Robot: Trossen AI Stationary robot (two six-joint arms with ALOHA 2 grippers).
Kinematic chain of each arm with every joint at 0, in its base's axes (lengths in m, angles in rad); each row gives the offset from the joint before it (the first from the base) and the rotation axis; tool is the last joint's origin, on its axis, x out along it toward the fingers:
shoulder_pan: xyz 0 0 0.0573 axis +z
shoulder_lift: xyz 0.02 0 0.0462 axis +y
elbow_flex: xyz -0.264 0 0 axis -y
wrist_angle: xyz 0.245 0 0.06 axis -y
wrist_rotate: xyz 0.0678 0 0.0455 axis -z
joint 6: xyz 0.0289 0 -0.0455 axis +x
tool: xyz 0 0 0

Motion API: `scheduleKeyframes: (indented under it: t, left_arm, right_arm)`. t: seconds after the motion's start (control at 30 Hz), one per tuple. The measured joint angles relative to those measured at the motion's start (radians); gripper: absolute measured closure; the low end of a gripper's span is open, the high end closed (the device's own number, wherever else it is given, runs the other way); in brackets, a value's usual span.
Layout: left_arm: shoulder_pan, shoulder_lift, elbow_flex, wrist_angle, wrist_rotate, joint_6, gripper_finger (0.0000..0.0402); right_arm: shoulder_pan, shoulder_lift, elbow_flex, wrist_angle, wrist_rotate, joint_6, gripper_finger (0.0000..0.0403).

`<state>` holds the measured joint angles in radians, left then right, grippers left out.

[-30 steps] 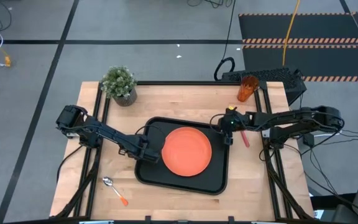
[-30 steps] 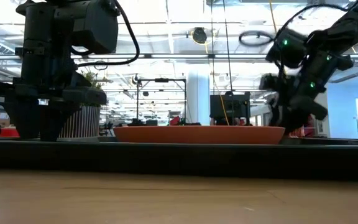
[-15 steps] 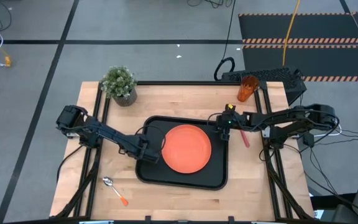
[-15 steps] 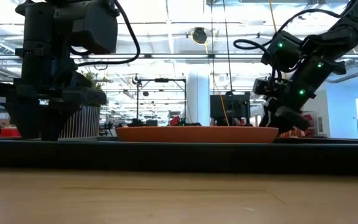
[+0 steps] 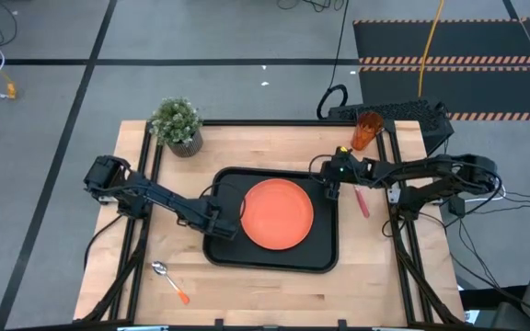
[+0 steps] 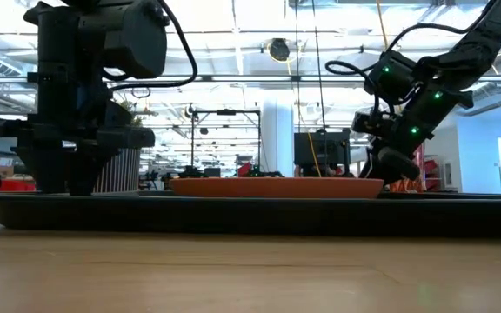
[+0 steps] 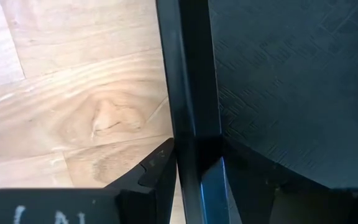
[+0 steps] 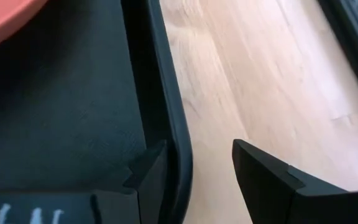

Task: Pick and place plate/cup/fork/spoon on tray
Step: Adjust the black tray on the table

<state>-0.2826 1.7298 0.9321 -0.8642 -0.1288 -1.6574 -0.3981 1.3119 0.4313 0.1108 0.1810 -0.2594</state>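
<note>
**A:** What has your left gripper [image 7: 188, 171] got?

**B:** My two fingers pinch the raised rim of the tray [image 5: 325, 262] on its left edge, one finger outside on the wood, one inside on the tray floor. The jaws are narrow, with only the rim's thickness between them.

**A:** And your right gripper [image 8: 194, 171]?

**B:** Part open and astride the tray's right rim near its far corner. One finger sits inside the tray, the other over the bare table [image 5: 274, 294]. The rim runs between them, close to the inner finger; I cannot tell if it touches. Nothing is clamped there.

**A:** Where do the task pieces lie?

**B:** The plate [image 5: 277, 214] rests flat in the tray, toward its right half. The cup [image 5: 366, 131] stands upright at the table's far right edge. The fork [image 5: 361, 201] lies on the wood just beside the tray's right side, under my right arm. The spoon [image 5: 168, 280] lies near the front left corner, well apart from the tray
</note>
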Motion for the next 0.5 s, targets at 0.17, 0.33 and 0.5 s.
scheduleKeyframes:
  t: [0.17,0.33,0.5]
  left_arm:
    - [-0.032,0.0,0.0,0.0,-0.023,-0.04,0.0266]
    - [-0.045,0.0,0.0,0.001,-0.032,-0.047,0.0266]
    - [-0.054,0.0,0.0,0.0,-0.04,-0.074,0.0266]
  right_arm:
    - [-0.009,0.023,0.001,0.005,-0.005,0.006,0.0227]
    - [-0.008,0.054,0.001,0.042,-0.006,0.008,0.0227]
    - [-0.008,0.08,0.001,0.099,-0.002,0.009,0.0227]
